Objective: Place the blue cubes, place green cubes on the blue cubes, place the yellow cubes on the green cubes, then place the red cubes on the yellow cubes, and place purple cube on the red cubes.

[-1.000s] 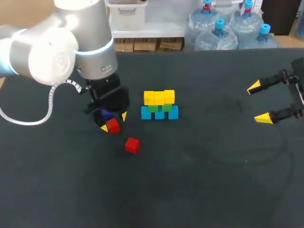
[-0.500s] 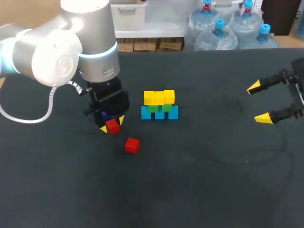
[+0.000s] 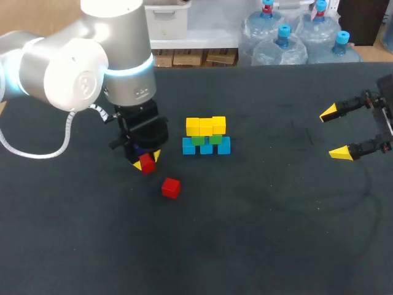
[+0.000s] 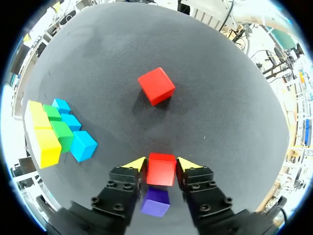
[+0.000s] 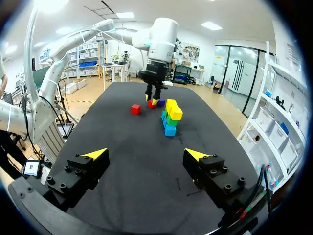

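My left tool (image 4: 161,164) grips a red cube (image 4: 161,171) between both tips, with a purple cube (image 4: 155,201) just behind it (under the fingers). The other red cube (image 3: 171,187) lies on the desk (image 3: 258,233) near the stack (image 3: 206,136). My right tool (image 3: 341,131) is wide open, well apart.

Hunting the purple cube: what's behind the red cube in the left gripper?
The purple cube, right behind the red cube, under the left gripper, which mostly covers it from overhead.

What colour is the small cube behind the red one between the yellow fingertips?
The cube is purple, clearest in the left wrist view, under the left gripper.
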